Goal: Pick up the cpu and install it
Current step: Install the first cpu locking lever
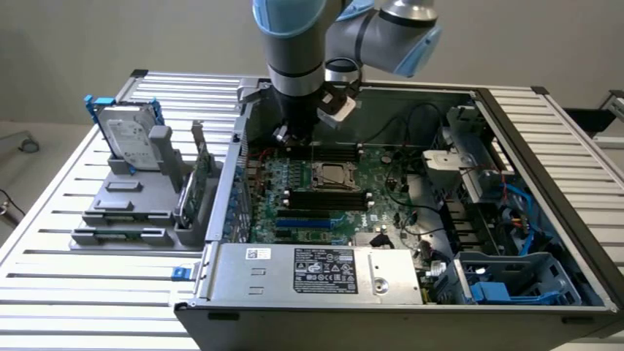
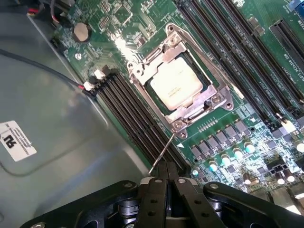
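The cpu (image 2: 178, 85), a small pale silver square, lies flat in the motherboard socket (image 2: 219, 100), framed by the socket's metal rim. In the exterior view the cpu (image 1: 332, 175) sits mid-board inside the open computer case (image 1: 507, 124). My gripper (image 2: 167, 178) is shut, its two dark fingers pressed together with nothing seen between them. It hovers over the black memory slots (image 2: 133, 118) beside the socket, close to the free end of the socket's thin wire lever (image 2: 162, 152). From the exterior camera, the gripper (image 1: 286, 137) hangs low over the board's far edge, just behind the socket.
A silver hard drive in a blue frame (image 1: 130, 135) stands on a grey fixture (image 1: 127, 212) at the exterior view's left, outside the case. The power supply (image 1: 312, 270) lines the near side. Cables (image 1: 419, 212) and a blue drive cage (image 1: 512, 281) crowd the exterior view's right.
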Controlling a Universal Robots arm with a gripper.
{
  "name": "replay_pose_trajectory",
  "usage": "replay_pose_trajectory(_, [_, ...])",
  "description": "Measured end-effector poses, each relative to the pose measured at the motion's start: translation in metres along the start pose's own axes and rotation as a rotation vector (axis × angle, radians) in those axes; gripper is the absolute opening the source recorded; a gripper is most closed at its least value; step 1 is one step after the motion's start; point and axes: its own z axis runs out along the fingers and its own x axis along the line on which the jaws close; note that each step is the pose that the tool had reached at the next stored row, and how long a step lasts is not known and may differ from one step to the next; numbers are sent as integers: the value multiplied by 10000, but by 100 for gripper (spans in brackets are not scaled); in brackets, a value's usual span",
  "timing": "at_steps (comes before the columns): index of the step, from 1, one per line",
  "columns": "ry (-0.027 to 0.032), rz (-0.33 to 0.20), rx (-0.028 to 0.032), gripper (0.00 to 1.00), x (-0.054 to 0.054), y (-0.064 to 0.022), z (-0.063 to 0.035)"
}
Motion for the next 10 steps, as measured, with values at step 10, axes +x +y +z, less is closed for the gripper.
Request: replay_pose_trajectory(10, [77,578,-283,11,21,18,34])
